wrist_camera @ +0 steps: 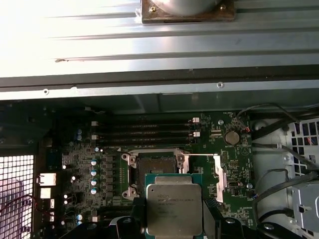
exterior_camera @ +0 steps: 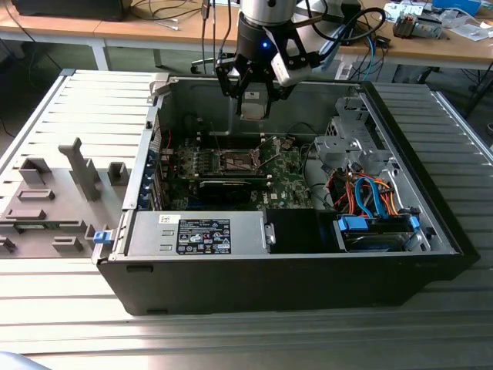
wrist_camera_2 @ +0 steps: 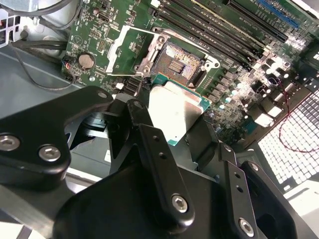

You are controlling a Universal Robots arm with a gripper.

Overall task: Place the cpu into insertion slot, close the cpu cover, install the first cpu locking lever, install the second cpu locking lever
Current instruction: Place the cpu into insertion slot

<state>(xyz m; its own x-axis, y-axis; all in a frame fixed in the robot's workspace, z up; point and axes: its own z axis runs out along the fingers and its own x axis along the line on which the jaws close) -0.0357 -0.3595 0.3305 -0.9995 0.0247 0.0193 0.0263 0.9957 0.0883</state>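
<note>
The cpu [wrist_camera: 174,209] hangs flat, pinched at 2 opposite edges between the gripper's [exterior_camera: 253,104] fingers [wrist_camera_2: 149,144], which are closed only as far as the chip's width. The arm points straight down in the upper middle of the exterior view, over the open computer case [exterior_camera: 269,285]. The chip is clear of the insertion slot [wrist_camera_2: 179,62], which lies bare on the green motherboard [exterior_camera: 285,173] inside the case. The cpu cover [wrist_camera_2: 114,50] is swung open just beside the slot.

Matt silvery metal tops the cpu [wrist_camera: 174,209]; the insertion slot [wrist_camera: 155,164] rim shines.
</note>
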